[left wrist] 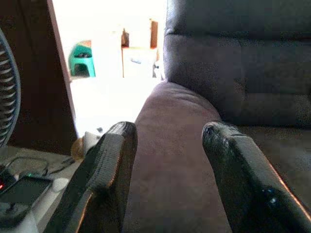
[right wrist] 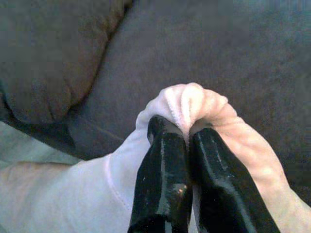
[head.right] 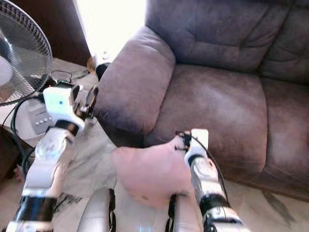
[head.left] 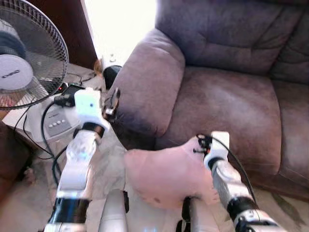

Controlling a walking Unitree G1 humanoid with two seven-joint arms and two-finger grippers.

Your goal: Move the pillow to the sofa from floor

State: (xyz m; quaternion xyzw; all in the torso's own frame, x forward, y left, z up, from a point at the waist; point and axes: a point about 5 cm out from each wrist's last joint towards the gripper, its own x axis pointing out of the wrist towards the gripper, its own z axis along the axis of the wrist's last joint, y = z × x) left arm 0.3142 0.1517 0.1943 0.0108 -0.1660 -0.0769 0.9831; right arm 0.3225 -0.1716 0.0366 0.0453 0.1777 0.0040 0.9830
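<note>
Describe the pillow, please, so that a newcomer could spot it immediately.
Start at the big brown sofa and look just before its seat edge. There the right pincer pinches a fold of the pillow, the one soft, pale pink thing here.

a home living room: plush sofa (head.left: pixel 227 92), standing fan (head.left: pixel 26 58), marble floor (head.left: pixel 29 208)

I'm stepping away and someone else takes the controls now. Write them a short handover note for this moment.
Right gripper: jaws shut on a pinched fold of the pink pillow, held up in front of the sofa seat.
Left gripper: jaws open, holding nothing, raised near the sofa armrest.
Done: pillow gripped and lifted.
Left: carry it forward over the seat, set it down, release.
Fan stands to the robot's left.
</note>
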